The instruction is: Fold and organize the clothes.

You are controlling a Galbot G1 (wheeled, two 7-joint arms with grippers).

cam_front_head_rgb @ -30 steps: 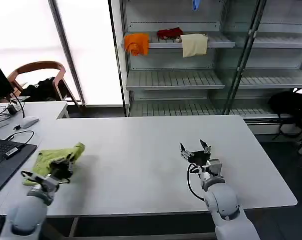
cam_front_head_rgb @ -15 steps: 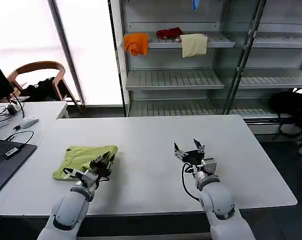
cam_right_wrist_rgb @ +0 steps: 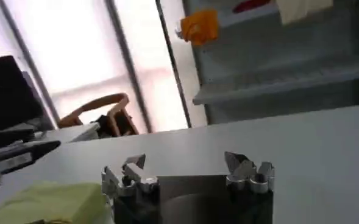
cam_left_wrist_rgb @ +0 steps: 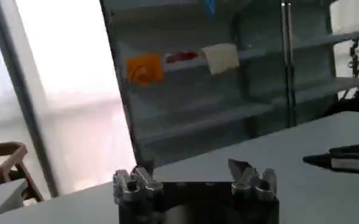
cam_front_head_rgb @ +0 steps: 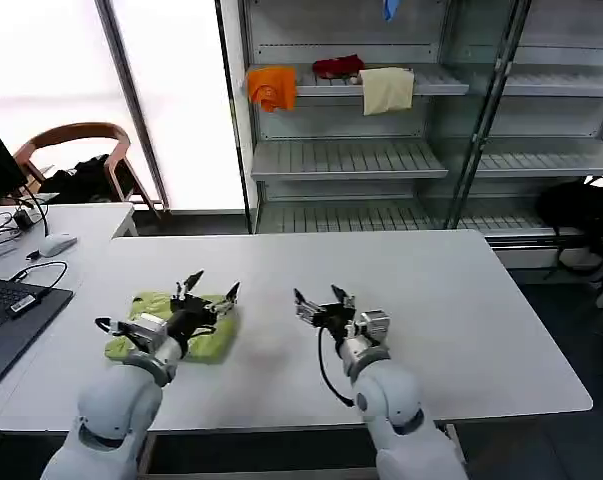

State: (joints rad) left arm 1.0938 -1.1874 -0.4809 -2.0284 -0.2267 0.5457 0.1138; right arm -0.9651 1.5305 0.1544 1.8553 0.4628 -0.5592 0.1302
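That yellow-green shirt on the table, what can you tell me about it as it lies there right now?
The T-shirt is a plain lime yellow-green, of thin soft-looking cloth. It lies flat on the white table, gathered into a compact, roughly rectangular bundle with rumpled edges, toward the robot's left side. The left gripper stands open well above it, fingers spread, not touching the cloth. The right gripper, also open, hovers apart over bare table. The right wrist view shows a corner of it.

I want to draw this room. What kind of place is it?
Probably an office or lab. A white table holds a green T-shirt, a laptop and mouse sit on a desk alongside, and metal shelves stand behind.
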